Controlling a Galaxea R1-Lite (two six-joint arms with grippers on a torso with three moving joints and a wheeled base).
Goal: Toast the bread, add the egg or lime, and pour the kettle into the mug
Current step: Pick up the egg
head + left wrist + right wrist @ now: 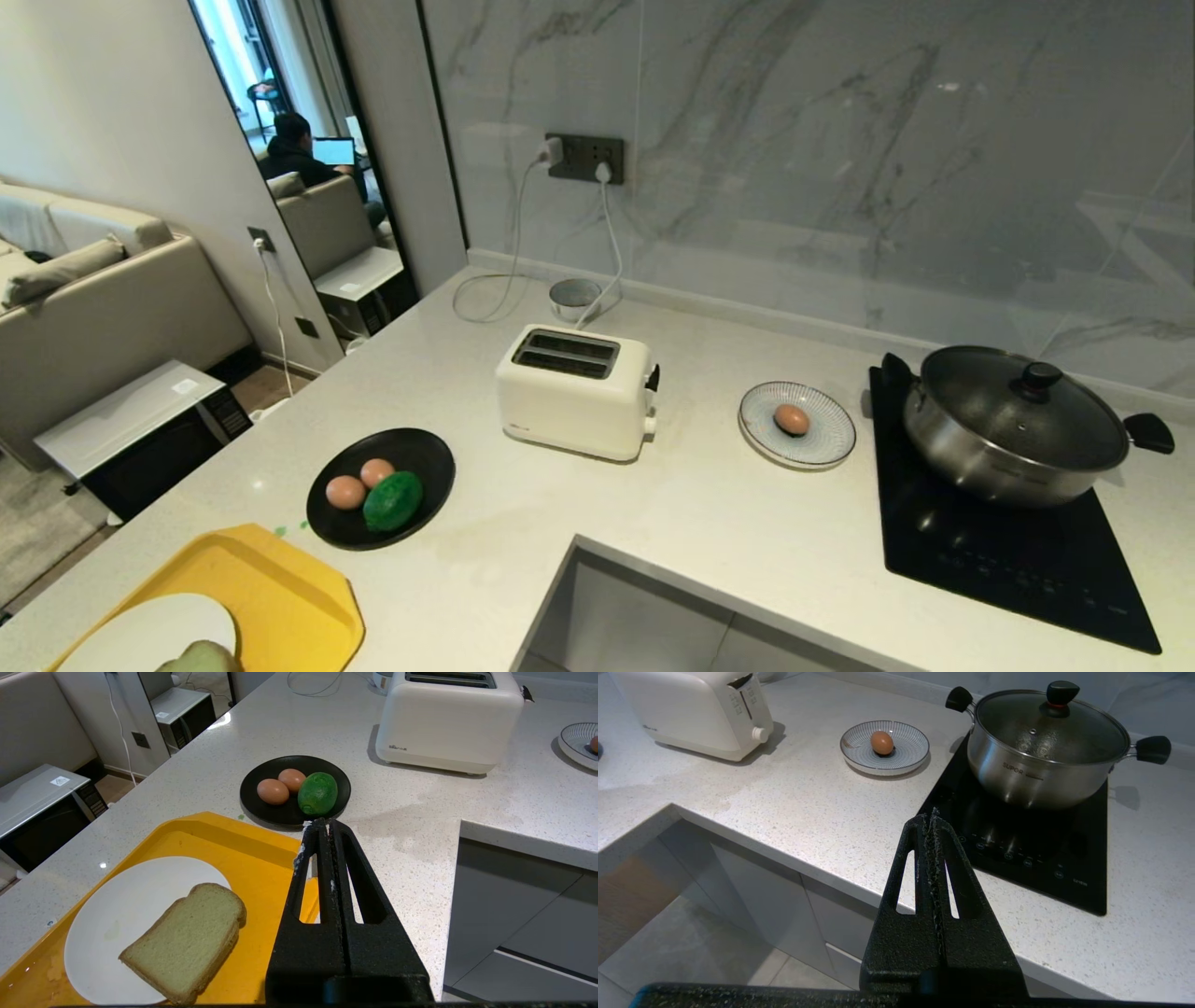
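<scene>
Bread (pixel 198 658) is lying nearest on my yellow tray (pixel 280 597), eggs (pixel 359 483) and lime (pixel 392 500) sharing a black plate (pixel 429 457) beyond, while my left pincer (pixel 322 823) is hovering closed and empty above that tray, and my right pincer (pixel 932 815) is hanging closed, empty, over the counter edge (pixel 822 826).

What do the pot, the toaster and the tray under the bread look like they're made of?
Pot: brushed steel by its sheen, probably a glass lid.
Toaster: smooth cream casing, likely plastic or painted metal.
Tray: glossy yellow, seemingly plastic.
</scene>
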